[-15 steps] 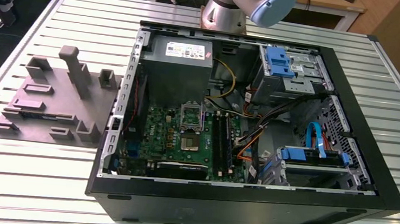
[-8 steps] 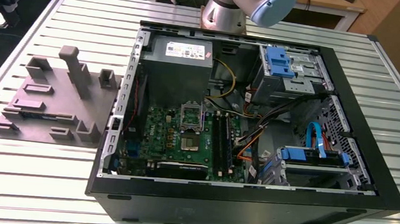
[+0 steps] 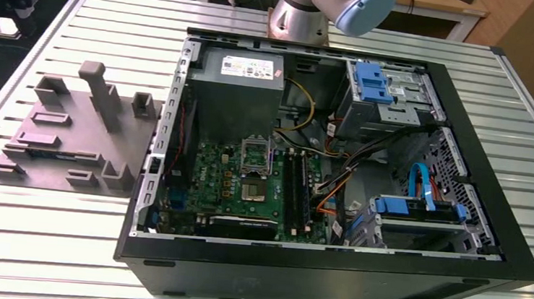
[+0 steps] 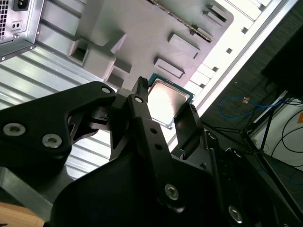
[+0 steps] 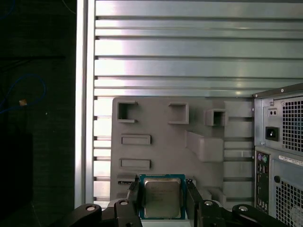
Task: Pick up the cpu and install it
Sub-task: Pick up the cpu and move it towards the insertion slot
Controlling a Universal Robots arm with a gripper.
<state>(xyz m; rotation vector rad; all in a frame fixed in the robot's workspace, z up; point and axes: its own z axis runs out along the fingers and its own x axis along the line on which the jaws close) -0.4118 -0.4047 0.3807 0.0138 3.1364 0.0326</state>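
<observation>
**Holding the cpu point(image 5: 162, 197); install not yet done**

Done w/ step 1, by the look of it. Clamped on 2 opposite edges by the gripper point(image 5: 162, 189), fingers point(image 5: 134, 195) closed only to chip width and touching both sides. Held up clear of the grey block point(image 5: 161, 127) (judged from apparent size vs the block), metal top toward the cams in both wrist views. Left to do: seating in the socket point(image 3: 252, 189) of the green board point(image 3: 212, 166), inside the open case point(image 3: 334, 268) to the exterior view's right of the block.

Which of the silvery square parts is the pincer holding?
The cpu, green-rimmed, clamped in the pincer in both wrist views; the socket frame sits on the green board inside the case.
</observation>
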